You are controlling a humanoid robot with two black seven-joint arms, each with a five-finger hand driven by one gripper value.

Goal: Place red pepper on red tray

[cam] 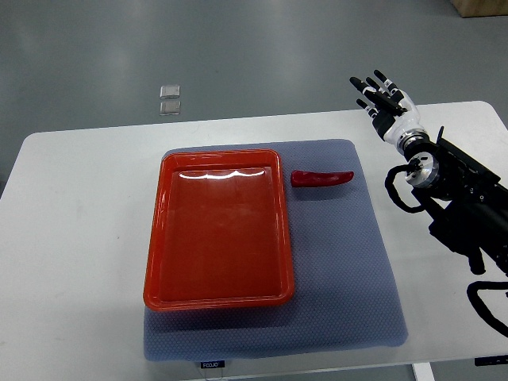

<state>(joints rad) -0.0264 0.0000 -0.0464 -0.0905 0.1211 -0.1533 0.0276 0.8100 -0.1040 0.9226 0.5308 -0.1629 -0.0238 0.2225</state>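
- Mat (349,302), blue-grey, nearest the camera at the frame's bottom edge, spread over a white tabletop (79,238); small label at its lower edge, print too small to read.
- Tray (156,262), red, shallow, empty, left-centre on the mat, long side running up the frame.
- Pepper (321,178), red, lying flat on the mat just beside the tray's upper right corner, not touching the rim; thick end toward the tray, tip pointing right.
- Right hand (386,101), upper right of frame, above the tabletop's far edge; fingers (373,83) spread and extended, holding nothing. Black arm comes in from the right edge, cables looped at the wrist.
- Hand is well apart from the pepper, up and to the right of it.
- Left arm not visible.
- Two small clear squares (169,98) on the floor, upper left of centre, off the tabletop; unrelated.
- Step, as I judge it: pre-grasp, reach not yet made. Pepper untouched, nothing in the tray.
- Next move calls for: bring the hand down and left over the pepper, turn the palm down, close across its narrow width near the thick middle.
- Then lift, short shift left over the rim, release inside the tray.
- Risk: pepper lies low and flat, fingers may scrape the mat or roll it toward the rim.
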